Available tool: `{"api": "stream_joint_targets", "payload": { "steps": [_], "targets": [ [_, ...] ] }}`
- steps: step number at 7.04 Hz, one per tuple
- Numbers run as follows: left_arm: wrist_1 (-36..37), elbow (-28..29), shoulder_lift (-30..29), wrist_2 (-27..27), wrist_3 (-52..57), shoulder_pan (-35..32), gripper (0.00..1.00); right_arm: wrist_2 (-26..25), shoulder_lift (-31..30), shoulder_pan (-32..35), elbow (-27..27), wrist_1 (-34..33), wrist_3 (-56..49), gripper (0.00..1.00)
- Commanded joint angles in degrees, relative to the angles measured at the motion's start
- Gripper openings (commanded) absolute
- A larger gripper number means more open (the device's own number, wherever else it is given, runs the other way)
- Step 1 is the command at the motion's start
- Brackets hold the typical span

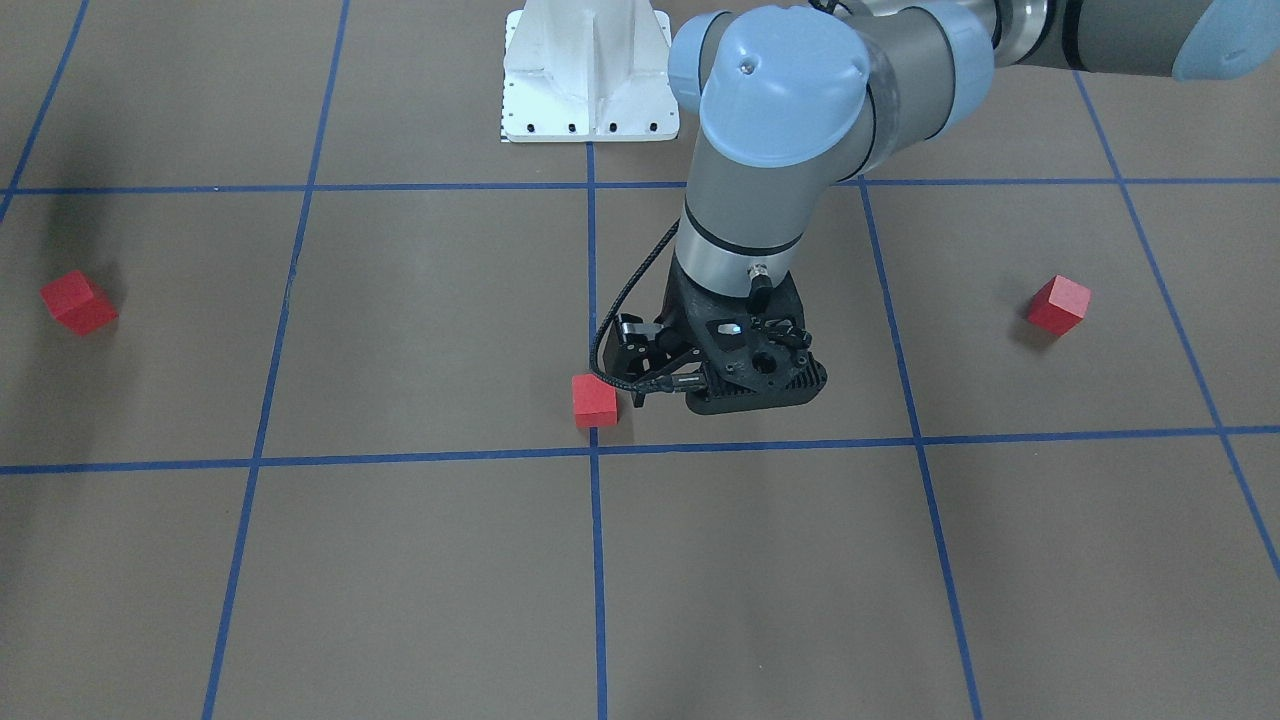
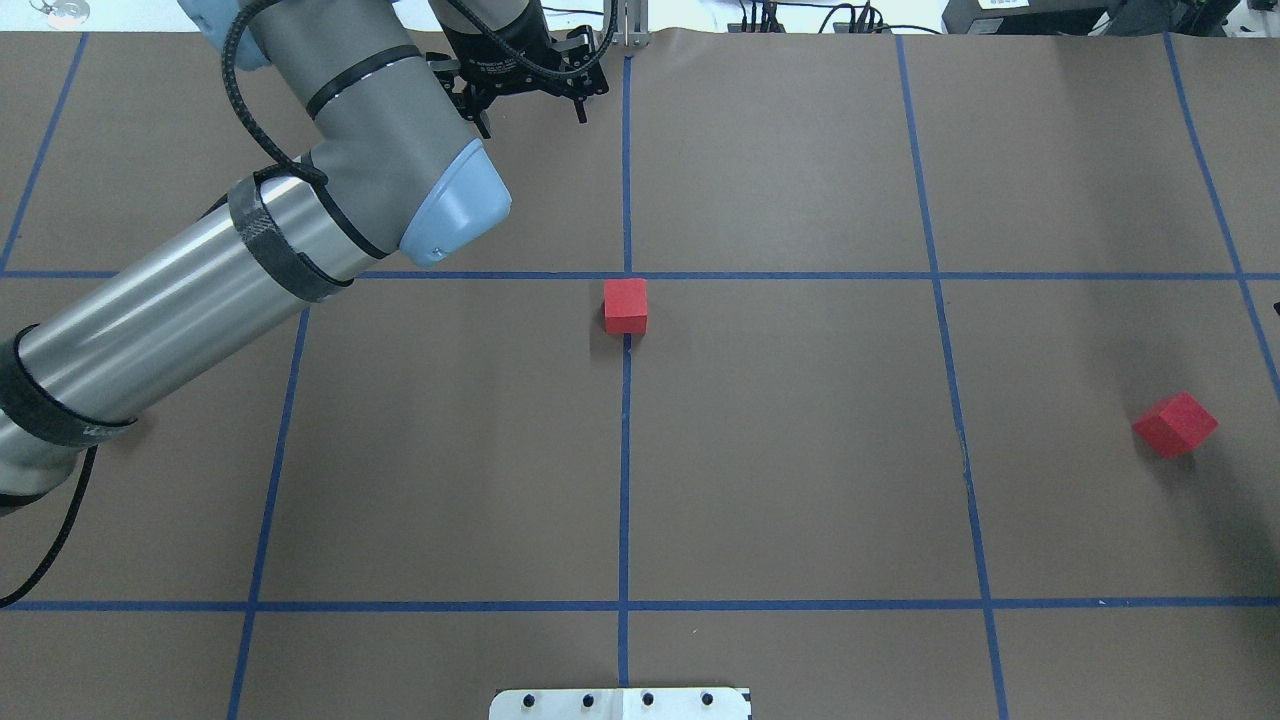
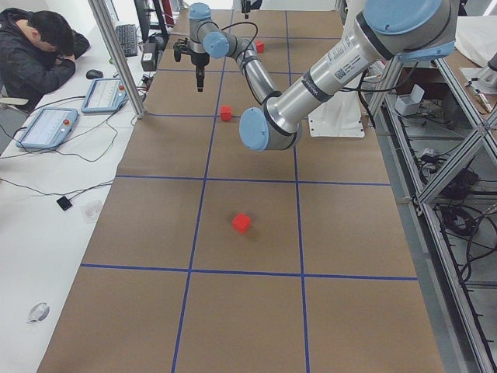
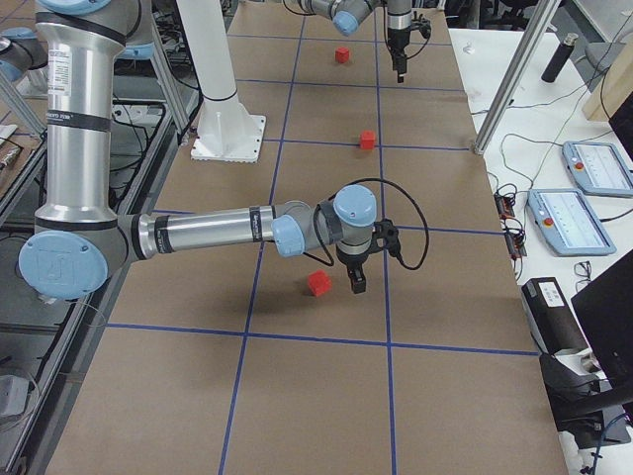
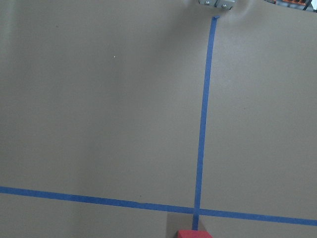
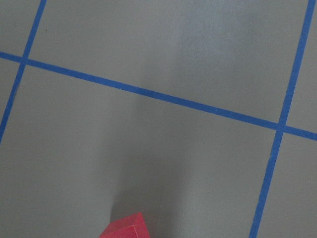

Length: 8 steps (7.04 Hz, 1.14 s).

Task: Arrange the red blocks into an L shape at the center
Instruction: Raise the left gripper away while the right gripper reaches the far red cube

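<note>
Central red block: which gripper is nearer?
Left. The left gripper hangs high above the table, clear of the central red block. The right gripper is far off, beside the outlying red block on the robot's right.

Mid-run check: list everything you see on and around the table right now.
red blocks: three, red; one on the line on the robot's side of the centre crossing, one far on the robot's right, one on its left
table: one, brown
tape lines: blue, a grid
mount plate: one, white, robot's edge
bench: one, white, operators' side
tablets: two, grey, on the bench
person: one, dark jacket, at the bench
left gripper: black, open, raised high above the table
right gripper: black, by the right-side block; open or shut unclear
</note>
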Motion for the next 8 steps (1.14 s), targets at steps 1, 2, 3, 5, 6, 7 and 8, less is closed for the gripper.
{"api": "stream_joint_targets", "payload": {
  "steps": [1,2,3,5,6,7,8],
  "targets": [
    [0.06,-2.49,1.71,-0.03,0.04,-0.16,1.0,-0.35,-5.63,-1.25,0.96,13.84,3.04,0.99],
    [0.06,-2.67,1.97,0.06,0.04,-0.16,1.0,-0.35,-6.09,-2.74,0.78,23.53,12.12,0.99],
    [-0.03,-2.76,2.58,0.23,0.04,-0.07,1.0,-2.01,-8.1,-6.67,0.43,29.2,16.91,0.99],
    [-0.11,-2.59,2.94,0.41,0.13,-0.33,1.0,-9.81,-11.7,-11.78,-0.09,38.89,19.84,0.99],
    [-0.2,-2.59,2.94,0.32,0.13,-0.07,1.0,-13.06,-12.07,-15.37,-2.71,41.53,19.85,0.99],
    [-0.2,-2.59,3.03,0.32,0.04,0.02,1.0,-13.27,-12.16,-16.28,-7.0,46.87,19.77,0.99],
    [-0.2,-2.59,3.03,0.32,0.04,-0.07,1.0,-13.27,-11.99,-17.42,-9.91,51.79,19.94,0.99]
  ]
}}
